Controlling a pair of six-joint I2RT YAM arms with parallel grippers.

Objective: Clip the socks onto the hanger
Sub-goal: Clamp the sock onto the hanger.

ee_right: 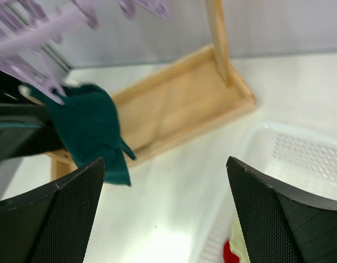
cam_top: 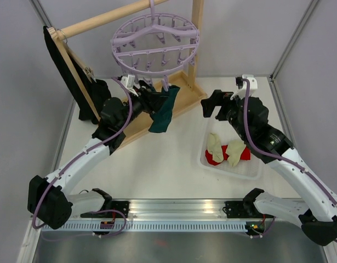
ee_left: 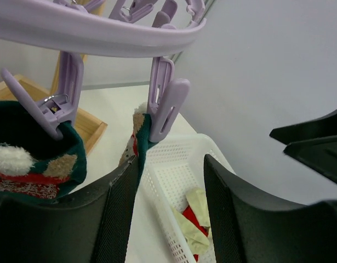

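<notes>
Teal sock (cam_top: 164, 112) hangs clipped at the near rim of the hanger (cam_top: 155, 26), long axis vertical. Left gripper (ee_left: 171, 161) is beside it, released, holding nothing. Right gripper (cam_top: 211, 104) is spread wide and empty. The cream socks (cam_top: 215, 147) and red sock (cam_top: 242, 152) lie in the basket (cam_top: 257, 173), below and just near of the right gripper; right arm judged nearer.

"Where does your hanger sit?"

"Your round lavender hanger (cam_top: 155, 41) hangs by its hook from a wooden bar (cam_top: 102, 19), clips dangling."

"And your socks?"

"A dark teal sock (cam_top: 164, 112) with a red-and-white pattern hangs from the near clips. Two cream socks (cam_top: 215, 147) and a red sock (cam_top: 246, 154) lie crumpled in the white basket (cam_top: 250, 170)."
</notes>
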